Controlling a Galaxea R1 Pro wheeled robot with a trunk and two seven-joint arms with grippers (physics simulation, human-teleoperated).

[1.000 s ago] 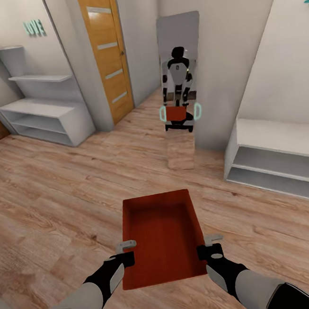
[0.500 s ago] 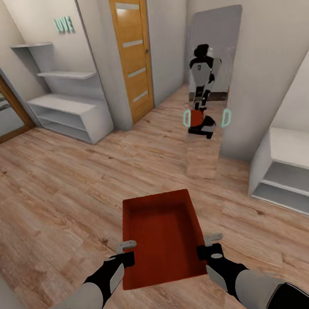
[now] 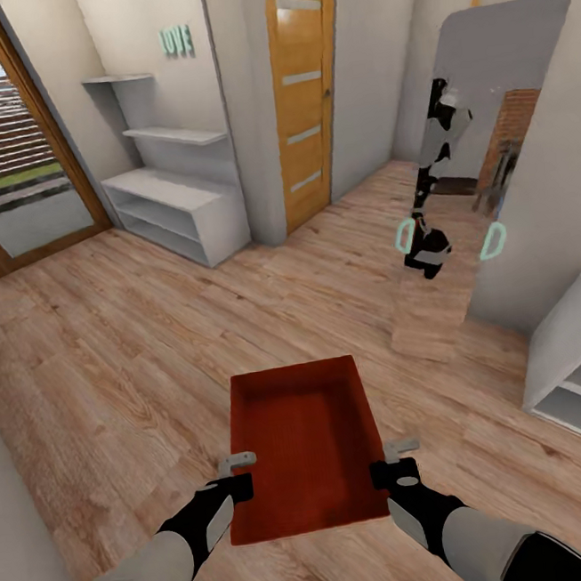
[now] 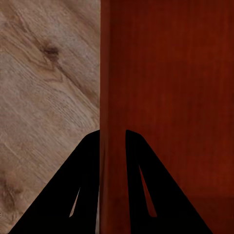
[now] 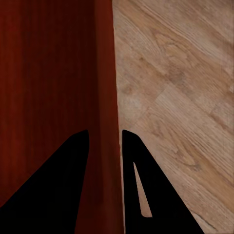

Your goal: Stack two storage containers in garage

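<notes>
Left gripper (image 3: pixel 240 475): your jaws pinch the storage container (image 3: pixel 305 445) by one side wall, which runs straight up between them.
Right gripper (image 3: pixel 391 461): your jaws clamp the opposite wall the same way.
Container position: it hangs between your two grippers, open top up, above the wood-plank floor (image 3: pixel 108 345).
Risk: each hold is only a thin wall pinch; a sharp turn, or your arms drifting apart, could let the bin slip or tilt.
Readable writing: teal letters "LOVE" (image 3: pixel 177 41) on the wall, far ahead of your left jaws, above the white shelves (image 3: pixel 174 200).
</notes>
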